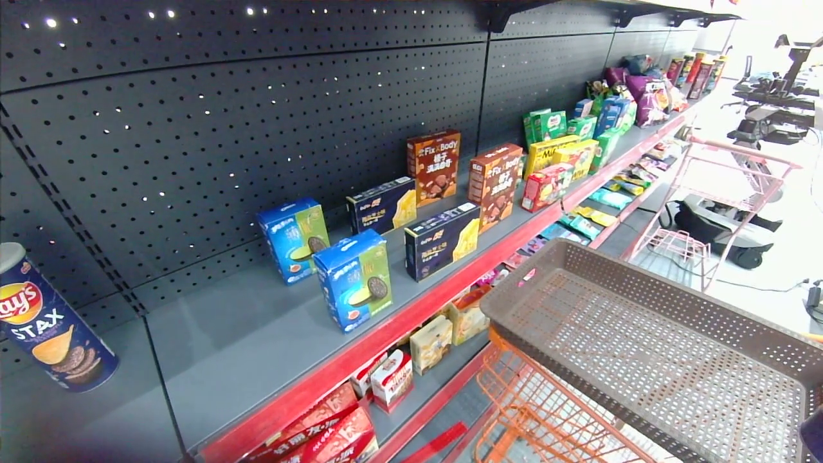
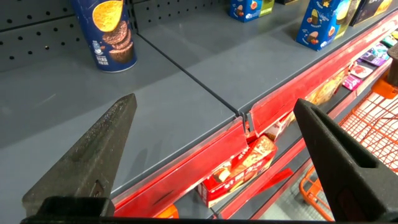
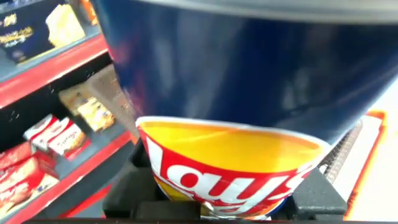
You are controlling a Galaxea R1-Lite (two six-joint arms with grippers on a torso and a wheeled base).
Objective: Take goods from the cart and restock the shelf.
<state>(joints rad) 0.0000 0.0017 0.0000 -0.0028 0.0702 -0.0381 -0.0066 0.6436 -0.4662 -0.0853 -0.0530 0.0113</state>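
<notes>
Gripping one chips can (image 3: 249,74): right end effector (image 3: 224,208); left end effector (image 2: 214,102) spread, empty; second can (image 1: 48,321) on shelf (image 1: 244,334).

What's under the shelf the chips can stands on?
A lower shelf with red packs and a white-red box; its back part is hidden by the upper shelf.

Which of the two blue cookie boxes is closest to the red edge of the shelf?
The front blue cookie box, standing just behind the red edge. The other box stands farther back, near the pegboard wall.
</notes>
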